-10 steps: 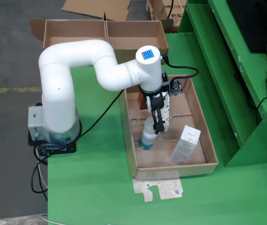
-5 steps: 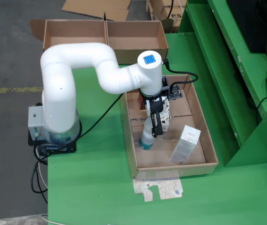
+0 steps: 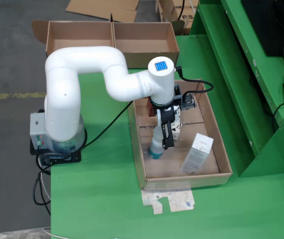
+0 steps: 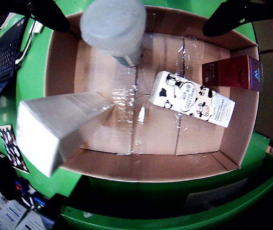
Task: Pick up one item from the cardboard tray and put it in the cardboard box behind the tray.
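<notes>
Green tabletop carried the tray, which held a bottle, a white carton, a cow-print carton and a red box (both plain only from the pincer-mounted view). Open, the pincer hung beside the bottle. Behind stood the box.

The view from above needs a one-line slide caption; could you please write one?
White arm lowers its hand beside a bottle in the cardboard tray, carton nearby.

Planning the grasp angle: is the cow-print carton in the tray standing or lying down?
Lying down. In the view that rides on the gripper, the cow-print carton shows its long printed face upward, flat on the tray floor.
</notes>
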### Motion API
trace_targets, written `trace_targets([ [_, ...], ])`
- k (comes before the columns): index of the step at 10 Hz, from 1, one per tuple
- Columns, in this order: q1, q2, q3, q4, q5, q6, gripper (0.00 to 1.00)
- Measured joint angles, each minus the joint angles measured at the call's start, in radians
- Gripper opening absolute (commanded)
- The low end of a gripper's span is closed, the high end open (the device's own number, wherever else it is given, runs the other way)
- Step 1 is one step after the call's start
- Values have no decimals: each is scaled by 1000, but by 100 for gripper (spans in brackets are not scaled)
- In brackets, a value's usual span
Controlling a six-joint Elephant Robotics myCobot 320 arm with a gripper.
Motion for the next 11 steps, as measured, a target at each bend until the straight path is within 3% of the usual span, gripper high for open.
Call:
trace_targets([
  [11,-77,-69,54,5,12,-42,100],
])
